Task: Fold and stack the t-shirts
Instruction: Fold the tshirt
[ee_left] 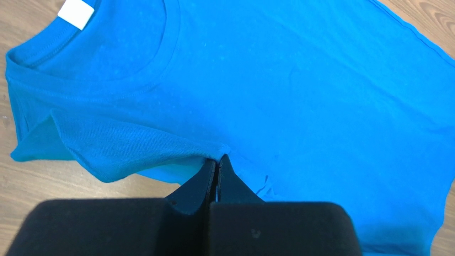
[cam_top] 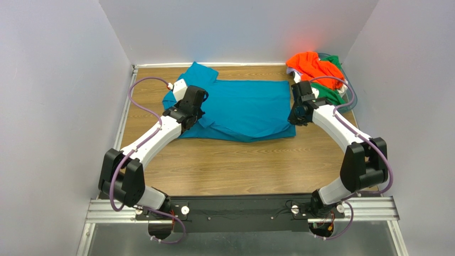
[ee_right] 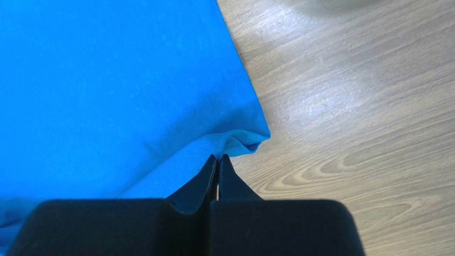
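A teal-blue t-shirt (cam_top: 243, 106) lies spread on the wooden table, collar to the left with a white neck label (ee_left: 76, 13). My left gripper (cam_top: 188, 118) is shut on the shirt's near sleeve seam (ee_left: 218, 158), lifting a fold. My right gripper (cam_top: 297, 114) is shut on the shirt's near hem corner (ee_right: 235, 143), which curls up off the wood. An orange t-shirt (cam_top: 312, 64) and a green t-shirt (cam_top: 332, 96) are heaped in a basket at the back right.
The clear bluish basket (cam_top: 350, 96) stands in the back right corner. Grey walls close the table on three sides. Bare wood (cam_top: 229, 165) lies between the shirt and the arm bases.
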Motion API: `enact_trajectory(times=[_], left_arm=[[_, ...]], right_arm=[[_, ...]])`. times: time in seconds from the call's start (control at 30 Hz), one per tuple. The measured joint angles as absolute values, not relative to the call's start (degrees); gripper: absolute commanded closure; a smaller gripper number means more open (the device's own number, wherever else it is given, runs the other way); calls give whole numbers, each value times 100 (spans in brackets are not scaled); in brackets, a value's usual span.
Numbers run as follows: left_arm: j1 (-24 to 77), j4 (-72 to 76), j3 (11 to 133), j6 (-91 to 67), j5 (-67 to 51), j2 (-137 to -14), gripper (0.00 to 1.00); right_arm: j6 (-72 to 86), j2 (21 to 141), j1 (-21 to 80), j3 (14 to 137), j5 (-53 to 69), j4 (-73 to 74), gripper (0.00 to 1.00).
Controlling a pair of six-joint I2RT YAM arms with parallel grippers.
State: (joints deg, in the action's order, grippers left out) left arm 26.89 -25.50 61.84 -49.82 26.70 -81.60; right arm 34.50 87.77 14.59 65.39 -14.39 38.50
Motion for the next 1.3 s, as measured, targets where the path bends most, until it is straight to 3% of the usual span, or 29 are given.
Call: enact_trajectory(times=[0.57,0.97,1.03,1.07,1.1,1.13,1.17,1.2,1.3], left_arm=[[2471,-1551,6429,-3907,2727,-8788,100],[2252,-1017,6816,-3374,2679,-9400,100],[2167,-976,6971,-3343,2652,-9601,78],[2130,-958,7017,-3315,2641,-9690,63],[2078,-934,7135,-3306,2626,-9852,34],[2025,-932,7269,-3288,2617,-10012,12],[1977,-926,7400,-3240,2613,-10158,3],[1935,-969,7540,-3190,2611,-10296,2],[1855,-1090,8031,-3170,2598,-10628,2]], right_arm=[[3393,9526,1400,7172,-1772,3844,95],[3409,9950,1162,7594,-1706,3763,88],[3441,10158,1085,7747,-1673,3736,86],[3448,10337,1041,7885,-1660,3741,78],[3446,10462,1015,7981,-1649,3719,73],[3457,10650,967,8134,-1627,3691,66],[3448,10735,947,8215,-1619,3686,58],[3454,10875,919,8331,-1592,3680,37],[3387,10947,875,8449,-1496,3658,2]])
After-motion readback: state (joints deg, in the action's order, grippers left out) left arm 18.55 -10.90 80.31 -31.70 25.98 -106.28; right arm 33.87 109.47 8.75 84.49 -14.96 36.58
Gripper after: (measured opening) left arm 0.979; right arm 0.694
